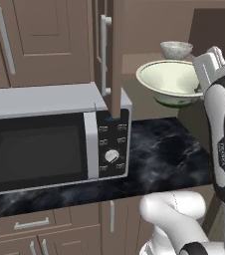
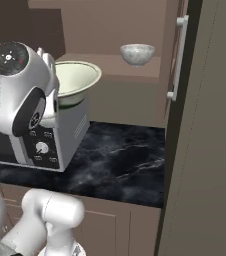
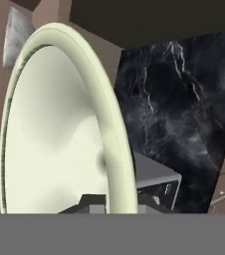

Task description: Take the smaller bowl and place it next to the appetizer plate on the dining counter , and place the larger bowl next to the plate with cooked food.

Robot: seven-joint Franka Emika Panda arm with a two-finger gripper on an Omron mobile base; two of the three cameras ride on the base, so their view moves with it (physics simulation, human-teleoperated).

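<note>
Larger bowl (image 1: 170, 82) is up in the air, off the cabinet shelf (image 2: 110, 65), clamped by its rim in the gripper (image 3: 115, 199). Jaws are closed tight on the near rim wall, one finger inside, one outside; the hand view runs straight along that rim. It's a rim pinch because the bowl is too wide to span. The bowl hangs out ahead of the hand, roughly level, opening up in both base views.

Smaller bowl (image 2: 137, 53) sits beyond the gripper, further back on the same shelf, well apart from the held bowl and untouched. It probably goes second.

Below the gripper lies the black marble countertop (image 2: 120, 160); the microwave (image 1: 50, 139) stands beside and under the held bowl. An open cabinet door (image 1: 115, 55) hangs just beside the bowl, which looks like the thing to clear on the way out.

Neither plate is visible, so the carry to the dining counter is all still ahead.
</note>
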